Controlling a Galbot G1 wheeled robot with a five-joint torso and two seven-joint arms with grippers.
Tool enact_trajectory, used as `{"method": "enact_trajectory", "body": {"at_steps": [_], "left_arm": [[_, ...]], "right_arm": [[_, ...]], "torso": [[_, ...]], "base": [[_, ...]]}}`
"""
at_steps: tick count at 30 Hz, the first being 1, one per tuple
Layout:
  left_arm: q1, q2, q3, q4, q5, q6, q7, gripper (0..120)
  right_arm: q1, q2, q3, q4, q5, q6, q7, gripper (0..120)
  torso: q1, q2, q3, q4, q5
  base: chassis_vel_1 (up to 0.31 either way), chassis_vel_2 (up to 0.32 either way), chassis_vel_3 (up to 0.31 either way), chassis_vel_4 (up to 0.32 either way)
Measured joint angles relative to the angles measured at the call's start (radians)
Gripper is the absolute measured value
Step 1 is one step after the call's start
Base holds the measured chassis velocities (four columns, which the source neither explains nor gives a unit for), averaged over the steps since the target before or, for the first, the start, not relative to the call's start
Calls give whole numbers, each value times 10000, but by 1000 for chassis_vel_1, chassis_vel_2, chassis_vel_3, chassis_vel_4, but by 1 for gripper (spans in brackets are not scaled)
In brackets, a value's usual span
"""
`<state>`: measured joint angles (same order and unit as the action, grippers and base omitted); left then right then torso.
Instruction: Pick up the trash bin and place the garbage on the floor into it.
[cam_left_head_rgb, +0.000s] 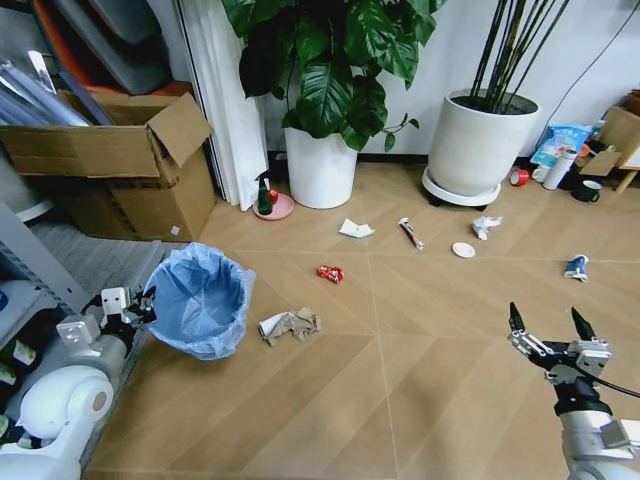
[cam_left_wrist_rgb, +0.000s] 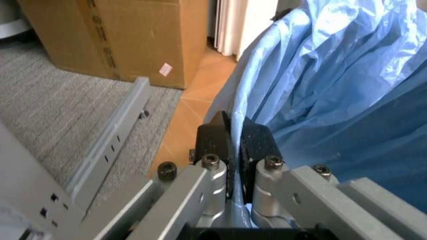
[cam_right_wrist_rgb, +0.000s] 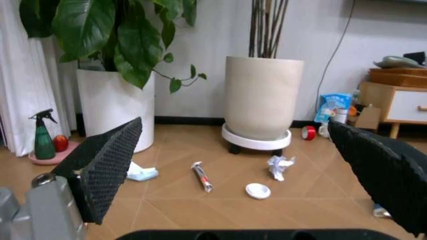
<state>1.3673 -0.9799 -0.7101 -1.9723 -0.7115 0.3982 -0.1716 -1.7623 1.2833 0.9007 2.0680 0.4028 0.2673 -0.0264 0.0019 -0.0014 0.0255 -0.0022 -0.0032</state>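
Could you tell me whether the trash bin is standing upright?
Upright: the trash bin is held off the floor, mouth facing up, left hand pinching its rim.

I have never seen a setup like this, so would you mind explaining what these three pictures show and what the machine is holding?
This is a wheeled robot with two arms. The wide picture comes from its head, looking down at the floor. The other two come from cameras on its wrists. The left gripper is shut on the blue bag at the rim of the trash bin. The right gripper is open, holds nothing, and hangs above bare floor. Scattered garbage lies there: crumpled brownish paper beside the bin, a red wrapper, a stick wrapper and a small white disc.
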Motion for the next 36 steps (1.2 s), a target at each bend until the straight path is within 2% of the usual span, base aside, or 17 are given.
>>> {"method": "enact_trajectory", "body": {"at_steps": [22, 29, 32, 35, 36], "left_arm": [[-89, 0, 48, -2, 5, 17, -13, 0], [-121, -5, 87, 32, 2, 34, -35, 0], [-91, -10, 102, 22, 0, 41, -38, 0], [8, 57, 131, -92, -12, 71, -56, 0], [8, 57, 131, -92, -12, 71, -56, 0]], "right_arm": [[125, -60, -30, -118, 29, 171, -17, 100], [209, -131, -55, -215, 52, 174, -78, 100], [181, -261, -110, -260, 14, 121, -333, 100], [410, -1477, -711, -960, -35, 136, -1465, 100], [410, -1477, -711, -960, -35, 136, -1465, 100]], "torso": [[0, 0, -1, -2, 3], [1, -1, 2, 1, 4], [0, 0, 0, -3, 3], [-2, 0, -2, -6, 1], [-2, 0, -2, -6, 1]], "base": [[-87, 214, 85, -212], [-71, 88, 80, -98], [0, 0, 0, 0], [10, -18, -14, 14], [0, 0, 0, 0]]}}
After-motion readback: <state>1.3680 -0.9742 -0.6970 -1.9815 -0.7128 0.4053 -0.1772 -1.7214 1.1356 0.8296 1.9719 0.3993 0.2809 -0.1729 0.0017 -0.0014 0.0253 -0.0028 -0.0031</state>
